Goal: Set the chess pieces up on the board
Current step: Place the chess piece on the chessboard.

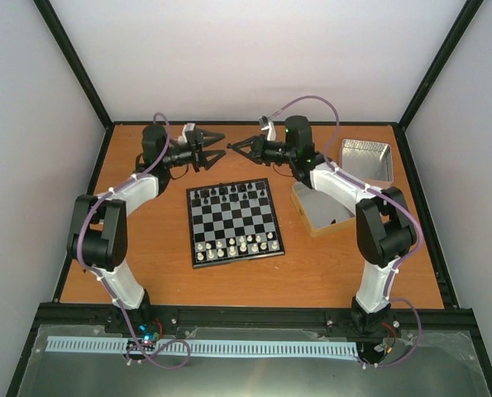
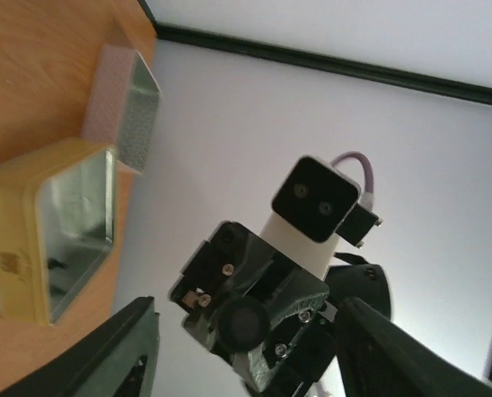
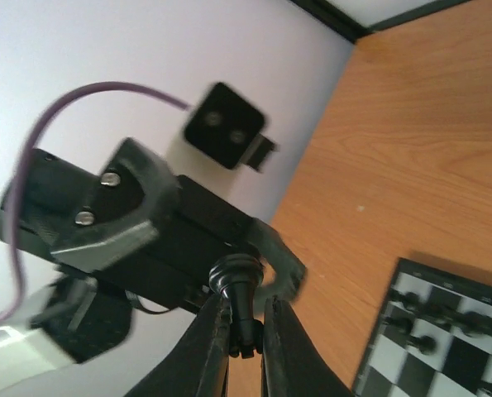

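The checkered board lies in the middle of the wooden surface, with bare wood all round it. Above its top edge, your right fingers are clamped on one black piece; its base is hidden. Your left fingers stand apart, cut off at the bottom. A shiny tin sits upper right.

The top camera looks down from above and behind my two bases and takes in the whole surface from far. My left wrist camera looks across at my right wrist camera, quite near, and that one looks back. Top and right views share the board.
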{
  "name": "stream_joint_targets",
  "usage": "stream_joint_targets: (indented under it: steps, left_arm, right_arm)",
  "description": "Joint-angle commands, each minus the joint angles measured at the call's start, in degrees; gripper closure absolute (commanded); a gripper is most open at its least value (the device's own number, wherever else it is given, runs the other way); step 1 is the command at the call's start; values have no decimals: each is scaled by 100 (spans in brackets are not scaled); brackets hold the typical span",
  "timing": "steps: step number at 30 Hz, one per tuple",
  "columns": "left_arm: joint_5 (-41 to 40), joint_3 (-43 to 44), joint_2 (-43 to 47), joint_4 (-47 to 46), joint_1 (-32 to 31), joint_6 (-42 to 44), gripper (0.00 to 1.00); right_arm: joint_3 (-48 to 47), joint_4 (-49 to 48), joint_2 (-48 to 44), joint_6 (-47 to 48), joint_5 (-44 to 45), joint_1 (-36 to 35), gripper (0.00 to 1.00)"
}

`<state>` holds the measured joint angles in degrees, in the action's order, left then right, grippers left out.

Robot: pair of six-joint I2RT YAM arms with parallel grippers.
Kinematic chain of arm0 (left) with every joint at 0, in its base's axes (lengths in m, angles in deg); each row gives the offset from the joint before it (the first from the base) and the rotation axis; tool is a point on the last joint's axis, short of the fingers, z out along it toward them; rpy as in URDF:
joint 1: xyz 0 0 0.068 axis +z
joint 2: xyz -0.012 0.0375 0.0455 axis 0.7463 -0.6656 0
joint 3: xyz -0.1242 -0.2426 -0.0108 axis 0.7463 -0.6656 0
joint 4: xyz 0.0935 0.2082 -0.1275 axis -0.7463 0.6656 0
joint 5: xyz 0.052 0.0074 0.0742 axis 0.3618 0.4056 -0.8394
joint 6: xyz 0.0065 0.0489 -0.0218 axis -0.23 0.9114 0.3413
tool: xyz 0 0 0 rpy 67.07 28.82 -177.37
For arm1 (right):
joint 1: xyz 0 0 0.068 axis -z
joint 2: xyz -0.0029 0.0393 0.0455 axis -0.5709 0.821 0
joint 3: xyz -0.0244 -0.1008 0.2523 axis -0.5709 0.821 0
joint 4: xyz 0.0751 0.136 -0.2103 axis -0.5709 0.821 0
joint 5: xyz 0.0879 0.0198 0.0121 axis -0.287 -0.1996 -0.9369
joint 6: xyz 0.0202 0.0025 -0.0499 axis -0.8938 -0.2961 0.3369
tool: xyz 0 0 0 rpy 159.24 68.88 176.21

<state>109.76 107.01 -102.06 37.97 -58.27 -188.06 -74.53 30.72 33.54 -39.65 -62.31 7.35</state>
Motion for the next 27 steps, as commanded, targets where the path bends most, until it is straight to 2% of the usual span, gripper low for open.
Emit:
stream_joint_targets:
  steps: [1,7,11,15,21,27]
  left_arm:
    - [-339,610,439,3358,397,3084,37]
    - [-1559,816,647,5673,915,5589,33]
    - [-2884,748,826,6565,1013,6578,32]
    - [-3425,380,915,6684,1132,6969,32]
    - [-2862,-349,698,6310,1632,6832,34]
    - [-2808,-509,518,6164,1694,6897,34]
  right_arm:
    - [-592,2654,11,1250,493,227,97]
    - [-1779,6044,589,2993,1872,273,97]
    - [-2215,7037,973,3461,2691,253,97]
    - [-2671,7527,1391,3571,3092,212,97]
    - [-3652,8098,2171,3624,3330,62,97]
    - [-4408,8390,2693,3590,3477,-19,96]
